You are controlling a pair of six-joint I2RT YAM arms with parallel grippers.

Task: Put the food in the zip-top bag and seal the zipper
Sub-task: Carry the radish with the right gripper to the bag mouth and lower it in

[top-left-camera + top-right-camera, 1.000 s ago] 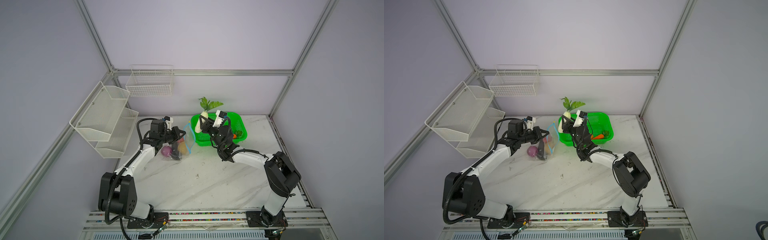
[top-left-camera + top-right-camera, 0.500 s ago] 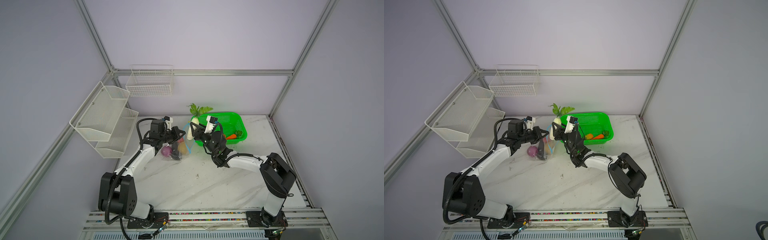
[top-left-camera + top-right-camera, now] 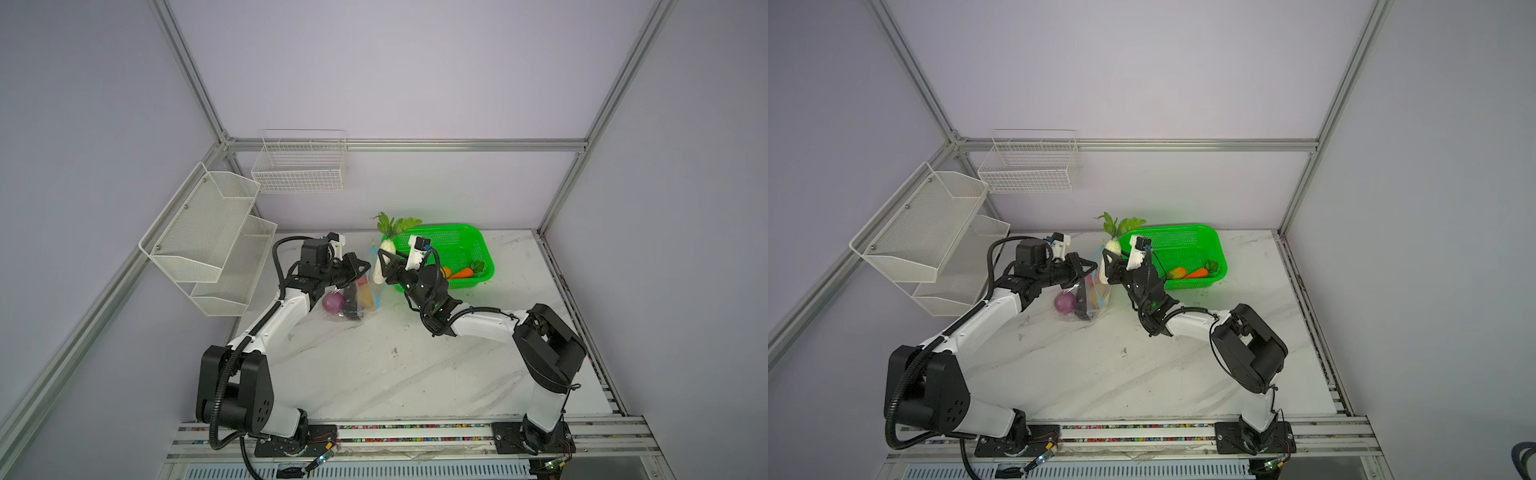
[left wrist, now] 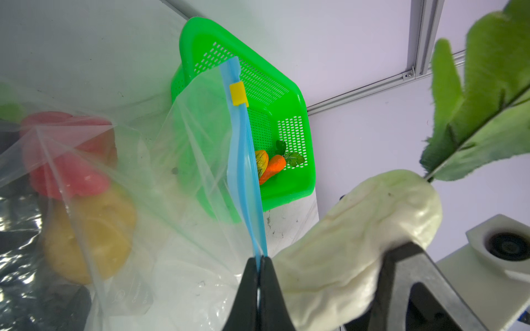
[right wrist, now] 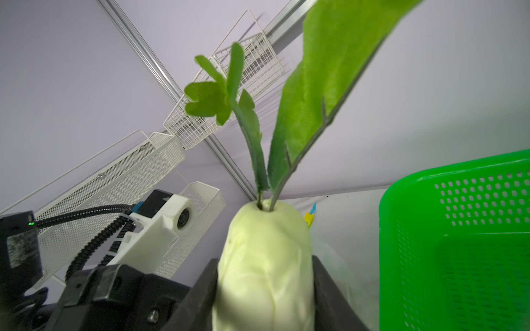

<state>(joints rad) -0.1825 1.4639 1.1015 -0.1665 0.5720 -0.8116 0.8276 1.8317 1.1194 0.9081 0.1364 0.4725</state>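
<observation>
The clear zip-top bag (image 3: 353,309) stands on the table, and my left gripper (image 4: 259,259) is shut on its blue zipper (image 4: 243,172), below the yellow slider (image 4: 238,93). Inside the bag lie a purple onion (image 3: 332,302), a potato (image 4: 89,232), a red pepper (image 4: 66,154) and a dark eggplant (image 3: 351,303). My right gripper (image 5: 263,265) is shut on a white radish (image 5: 263,272) with green leaves (image 5: 321,94), held upright right beside the bag's raised edge in both top views (image 3: 1111,249).
The green perforated basket (image 3: 484,249) stands behind the right arm and holds a carrot (image 3: 461,273), corn (image 3: 1177,273) and greens (image 3: 1212,266). White mesh shelves (image 3: 208,232) hang on the left wall, and a wire basket (image 3: 299,166) on the back wall.
My right gripper has carried the radish leftward from over the green basket to the bag's raised edge. The left gripper and the bag have stayed where they were.
</observation>
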